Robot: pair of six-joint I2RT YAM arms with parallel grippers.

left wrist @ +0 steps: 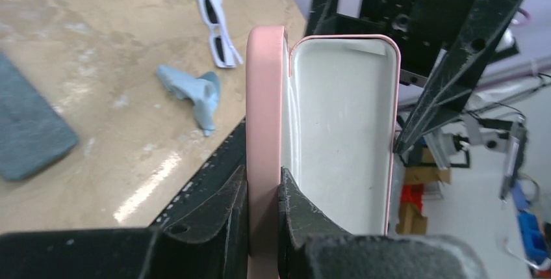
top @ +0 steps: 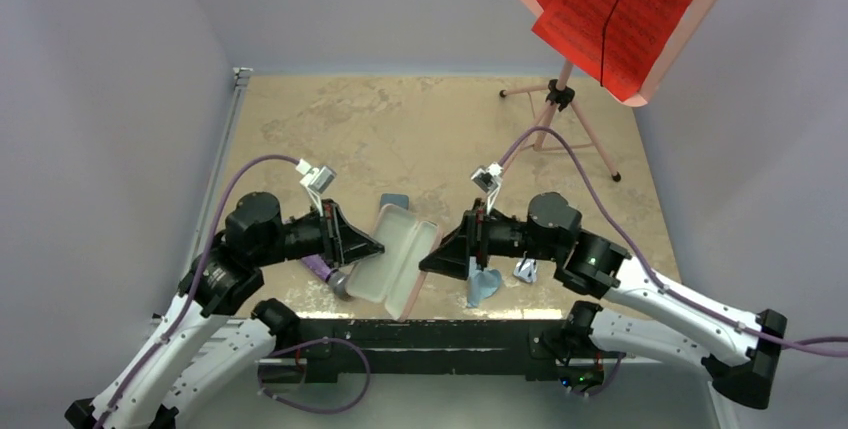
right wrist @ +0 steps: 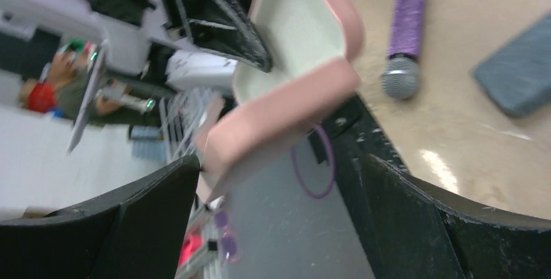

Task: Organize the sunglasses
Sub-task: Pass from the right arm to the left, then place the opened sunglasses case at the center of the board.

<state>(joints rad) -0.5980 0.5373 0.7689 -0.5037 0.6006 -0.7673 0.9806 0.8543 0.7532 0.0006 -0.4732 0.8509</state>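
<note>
1. My left gripper (left wrist: 263,191) is clamped on one wall of the open pink case (left wrist: 338,129).
2. My right gripper (right wrist: 279,162) is spread wide around the case's other end.
3. Beyond it, a light blue cloth (left wrist: 195,93) lies crumpled on the table (left wrist: 97,45).
4. The white sunglasses (left wrist: 217,28) lie near the cloth, just past it.

Even bright light; right-wrist view blurred

Pink case (left wrist: 265,97): smooth matt shell, pale lining.
Desk (left wrist: 97,155): glossy, stone-patterned.
Cloth (left wrist: 195,93): soft, crumpled fabric.
White sunglasses (left wrist: 217,30): shiny plastic.
</note>
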